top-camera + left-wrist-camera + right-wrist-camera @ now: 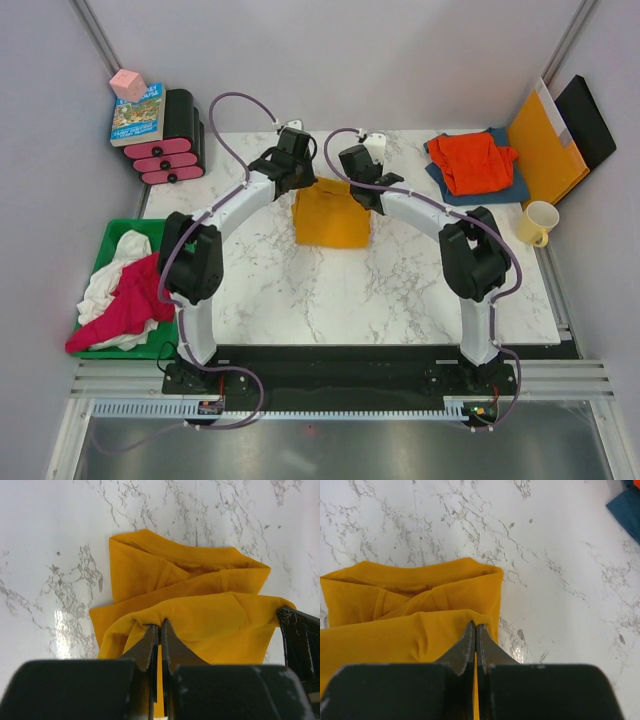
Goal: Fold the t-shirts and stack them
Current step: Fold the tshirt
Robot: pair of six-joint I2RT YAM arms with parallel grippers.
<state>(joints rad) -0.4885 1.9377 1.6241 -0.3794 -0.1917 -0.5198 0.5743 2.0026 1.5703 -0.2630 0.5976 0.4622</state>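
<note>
Two arms meet over the back of the white marbled bench (330,290) in the overhead view, the left arm (235,205) and right arm (420,205) each reaching to the far edge of the large mustard-yellow soft cloth t-shirt (332,213). It lies partly folded as a rough rectangle between them. A red-orange cloth t-shirt (472,162) rests on a dark blue one (510,185) at the far right corner, and a magenta one (125,305) and a white one (115,262) sit crumpled in the green plastic tray (110,237) at the left. My worry from up here is an uneven pull: if one arm leads the other, the fold will go down skewed. From the left wrist, the left jaws are closed to a slit with a thin ridge of yellow cloth nipped between their tips. The rest of the shirt is bunched in layers beyond them, and the right arm's black finger (300,640) shows at the cloth's other corner. So small a bite could slip out under tension, I judge, or lift only the top layer. From the right wrist, the right jaws are likewise pinched together on a yellow edge at their very tips, near the shirt's right-hand side; a slip here would drop that corner and spoil the crease.
</note>
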